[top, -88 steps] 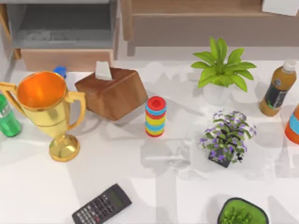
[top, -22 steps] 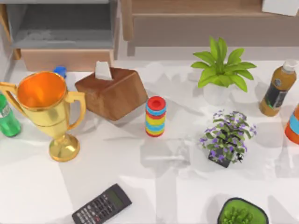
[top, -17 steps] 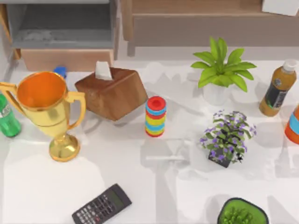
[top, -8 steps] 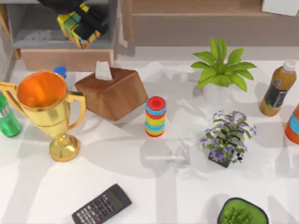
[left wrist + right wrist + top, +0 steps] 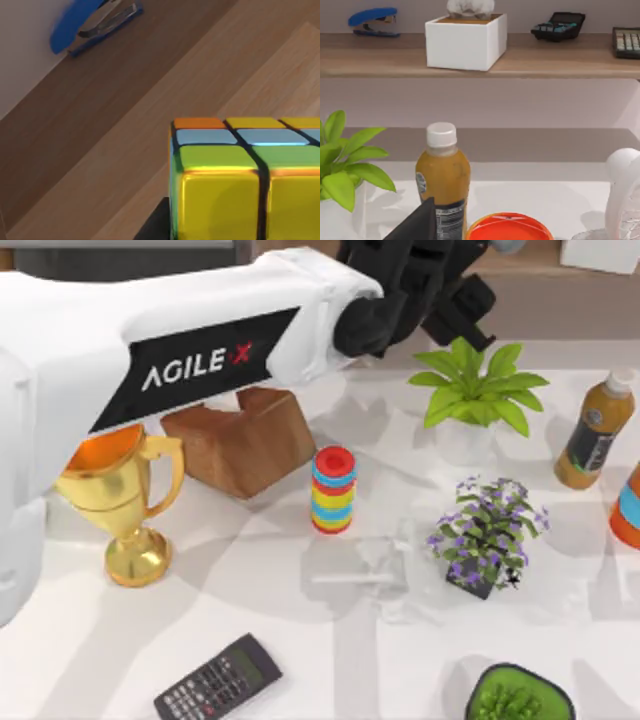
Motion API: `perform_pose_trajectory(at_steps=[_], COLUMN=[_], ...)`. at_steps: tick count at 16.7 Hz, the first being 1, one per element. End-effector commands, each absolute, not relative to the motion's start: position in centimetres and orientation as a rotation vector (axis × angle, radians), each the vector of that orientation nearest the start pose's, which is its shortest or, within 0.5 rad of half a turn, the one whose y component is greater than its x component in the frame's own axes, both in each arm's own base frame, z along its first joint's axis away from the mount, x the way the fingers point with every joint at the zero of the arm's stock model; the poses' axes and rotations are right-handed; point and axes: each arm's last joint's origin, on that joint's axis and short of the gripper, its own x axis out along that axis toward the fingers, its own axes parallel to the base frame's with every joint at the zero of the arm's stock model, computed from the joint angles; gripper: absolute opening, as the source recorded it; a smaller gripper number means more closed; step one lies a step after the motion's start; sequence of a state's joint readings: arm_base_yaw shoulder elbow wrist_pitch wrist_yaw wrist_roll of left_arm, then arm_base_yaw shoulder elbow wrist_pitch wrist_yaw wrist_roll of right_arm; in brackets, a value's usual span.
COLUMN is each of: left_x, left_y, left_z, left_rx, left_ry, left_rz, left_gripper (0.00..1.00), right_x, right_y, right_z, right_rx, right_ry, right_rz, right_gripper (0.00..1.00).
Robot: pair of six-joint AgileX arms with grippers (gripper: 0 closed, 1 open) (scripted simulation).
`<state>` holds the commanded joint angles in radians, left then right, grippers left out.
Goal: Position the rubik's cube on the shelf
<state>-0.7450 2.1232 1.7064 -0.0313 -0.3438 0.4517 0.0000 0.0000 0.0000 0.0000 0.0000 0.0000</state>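
Note:
My left arm reaches across the table's back from the left, and its black gripper (image 5: 430, 285) is at the wooden shelf (image 5: 560, 300), above the green plant. In the left wrist view the rubik's cube (image 5: 245, 185), with yellow, green, light-blue and orange tiles, is close up in the gripper's hold just over the shelf's light-brown board (image 5: 100, 170). Whether the cube touches the board I cannot tell. In the top view the gripper hides the cube. My right arm is parked by the table's right side; a dark part of its gripper (image 5: 415, 225) edges into the right wrist view.
On the shelf board (image 5: 545, 57) are a blue stapler (image 5: 95, 25), a white tissue box (image 5: 466, 40) and a dark calculator (image 5: 557, 25). On the table stand a gold trophy (image 5: 110, 490), wooden tissue box (image 5: 240, 440), ring stack (image 5: 332, 490), green plant (image 5: 475, 390), purple flowers (image 5: 487, 530) and brown bottle (image 5: 592, 430).
My left arm came in at the back left holding the cube over the grey compartment, then swept right to the wooden shelf; its white forearm now covers the back left of the table.

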Motion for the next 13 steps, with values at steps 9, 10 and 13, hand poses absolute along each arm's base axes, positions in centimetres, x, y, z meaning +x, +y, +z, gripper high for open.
perform_pose_trajectory(at_steps=[9, 10, 13], left_x=[35.6, 35.5, 35.4], left_y=[-36.1, -35.8, -35.3], left_z=[16.3, 15.8, 14.7], left_rx=[0.242, 0.188, 0.057], left_ry=[-0.104, -0.130, -0.182], left_rz=[-0.129, -0.101, -0.042], left_gripper=[0.00, 0.00, 0.00], right_x=[10.6, 10.6, 10.6], right_y=[-0.1, -0.1, -0.1], right_z=[16.0, 16.0, 16.0], right_rx=[0.000, 0.000, 0.000], right_ry=[0.000, 0.000, 0.000], right_rz=[0.000, 0.000, 0.000], right_gripper=[1.00, 1.00, 1.00])
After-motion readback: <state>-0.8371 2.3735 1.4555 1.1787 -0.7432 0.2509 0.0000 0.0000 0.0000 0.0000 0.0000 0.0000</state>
